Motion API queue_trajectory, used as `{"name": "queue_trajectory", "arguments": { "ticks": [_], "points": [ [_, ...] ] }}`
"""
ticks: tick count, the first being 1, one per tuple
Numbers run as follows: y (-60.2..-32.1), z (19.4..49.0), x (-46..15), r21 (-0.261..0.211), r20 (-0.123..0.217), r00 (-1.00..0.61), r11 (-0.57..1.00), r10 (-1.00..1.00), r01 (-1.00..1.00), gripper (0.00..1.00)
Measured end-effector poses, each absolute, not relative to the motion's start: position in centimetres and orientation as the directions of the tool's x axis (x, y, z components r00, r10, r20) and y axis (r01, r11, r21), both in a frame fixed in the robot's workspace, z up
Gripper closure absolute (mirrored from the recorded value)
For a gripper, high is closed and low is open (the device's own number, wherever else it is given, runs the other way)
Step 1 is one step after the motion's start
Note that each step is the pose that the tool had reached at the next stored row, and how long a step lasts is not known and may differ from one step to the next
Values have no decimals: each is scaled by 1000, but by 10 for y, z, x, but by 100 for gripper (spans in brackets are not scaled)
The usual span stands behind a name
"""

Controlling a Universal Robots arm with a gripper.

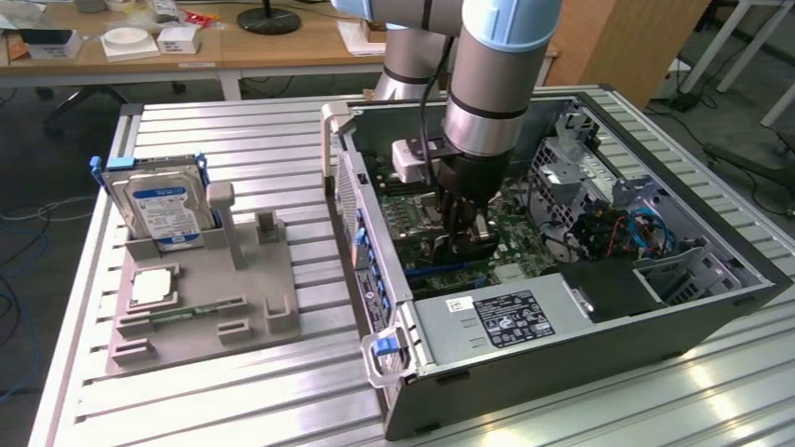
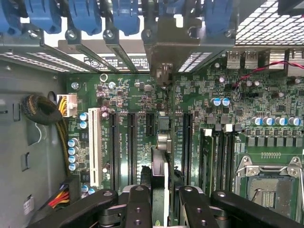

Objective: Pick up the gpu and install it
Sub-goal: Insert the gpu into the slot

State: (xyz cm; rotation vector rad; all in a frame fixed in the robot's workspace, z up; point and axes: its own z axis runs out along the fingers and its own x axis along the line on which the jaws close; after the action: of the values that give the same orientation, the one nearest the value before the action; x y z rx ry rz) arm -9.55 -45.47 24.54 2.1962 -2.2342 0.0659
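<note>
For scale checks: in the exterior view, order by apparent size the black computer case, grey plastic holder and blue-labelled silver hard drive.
Largest: black computer case.
Then: grey plastic holder.
Smallest: blue-labelled silver hard drive.

- Sitting on the table [image 1: 249, 130], toward the exterior view's right: the open computer case [image 1: 559, 372].
- Lying near it on the table, toward the exterior view's left: a parts holder [image 1: 249, 289].
- Standing upright at the holder's far end: a hard drive [image 1: 162, 205].
- Lying flat in a groove nearer the camera: a memory stick [image 1: 196, 310].
- Reaching down into the case, above the motherboard [image 1: 416, 209]: the pincer [image 1: 470, 240].
- Standing on edge between the fingers [image 2: 138, 209], over the expansion slots [image 2: 130, 142]: the gpu [image 2: 160, 142].
- Sitting in the case's near end: the power supply [image 1: 504, 321].
</note>
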Motion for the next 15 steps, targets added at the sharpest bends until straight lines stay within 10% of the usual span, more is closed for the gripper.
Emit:
{"name": "queue_trajectory", "arguments": {
  "ticks": [15],
  "points": [
    [-449,244,-100,-25,37,-18,17,-999,-1000,73]
  ]
}}
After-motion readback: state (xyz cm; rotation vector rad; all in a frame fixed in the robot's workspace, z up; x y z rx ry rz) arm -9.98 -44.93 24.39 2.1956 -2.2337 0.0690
